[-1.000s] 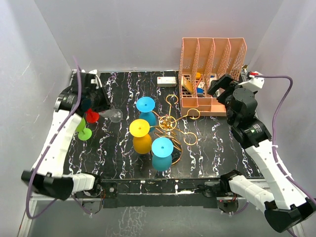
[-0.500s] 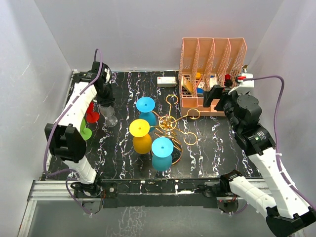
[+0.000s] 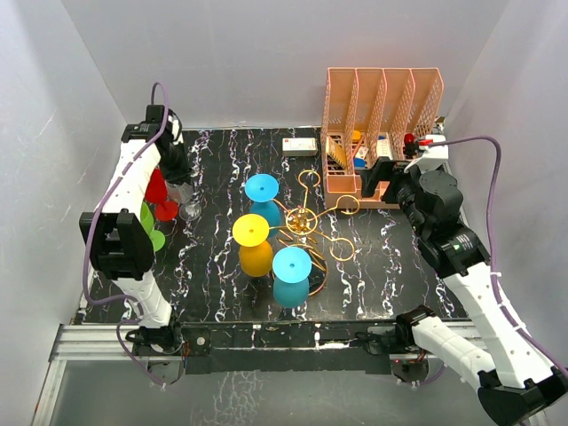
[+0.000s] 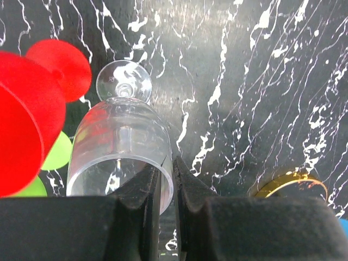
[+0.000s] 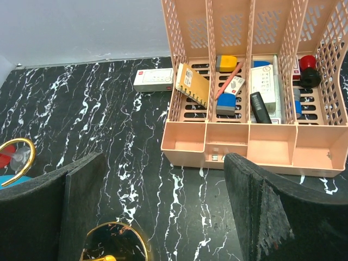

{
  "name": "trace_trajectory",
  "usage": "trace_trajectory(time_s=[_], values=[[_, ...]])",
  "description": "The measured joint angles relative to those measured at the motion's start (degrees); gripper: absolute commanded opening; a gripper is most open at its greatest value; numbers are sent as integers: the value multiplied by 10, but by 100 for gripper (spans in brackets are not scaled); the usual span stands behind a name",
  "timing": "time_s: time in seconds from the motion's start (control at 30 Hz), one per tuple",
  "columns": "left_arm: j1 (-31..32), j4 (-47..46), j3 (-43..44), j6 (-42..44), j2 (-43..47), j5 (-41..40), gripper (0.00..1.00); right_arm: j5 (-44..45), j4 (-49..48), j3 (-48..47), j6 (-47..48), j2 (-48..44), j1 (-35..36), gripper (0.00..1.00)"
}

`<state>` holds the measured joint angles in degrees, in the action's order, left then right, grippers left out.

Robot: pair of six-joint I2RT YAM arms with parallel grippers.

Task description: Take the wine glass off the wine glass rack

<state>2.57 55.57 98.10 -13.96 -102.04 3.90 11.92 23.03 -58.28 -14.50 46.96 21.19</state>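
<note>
Left pincer (image 4: 166, 175) clamped on the rim of the clear wine glass (image 4: 122, 136), left of frame in the top view, well apart from the wine glass rack (image 3: 306, 222) at centre. Right pincer (image 5: 163, 179) spread wide, holding nothing. Judged: set-down step. Next: seat the foot on the worktop (image 3: 390, 257), then release.

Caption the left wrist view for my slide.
Left gripper clamps the clear wine glass by its rim, red glass and green glass alongside.

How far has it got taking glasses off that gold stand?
Done: a clear wine glass is off the gold wire rack, beside a red glass and a green glass. In hand: the left gripper pinches its rim. Left: releasing it; a yellow glass and two blue glasses hang there.
</note>
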Motion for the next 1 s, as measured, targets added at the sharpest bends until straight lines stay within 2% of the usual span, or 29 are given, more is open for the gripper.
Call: trace_trajectory(time_s=[0.23,0.4,0.57,0.7,0.83,1.0], values=[[-4,-6,31,8,-34,1,3,-10,0,0,-8,7,0,98],[-4,-5,32,12,-35,1,19,-14,0,0,-9,7,0,98],[-4,8,58,14,-35,-1,43,-14,0,0,-9,7,0,98],[-4,13,87,8,-19,-2,49,-14,0,0,-9,8,0,98],[-4,8,83,-7,43,9,57,-16,0,0,-9,13,0,98],[-5,-63,-47,-49,223,88,69,-29,0,0,-18,20,0,98]])
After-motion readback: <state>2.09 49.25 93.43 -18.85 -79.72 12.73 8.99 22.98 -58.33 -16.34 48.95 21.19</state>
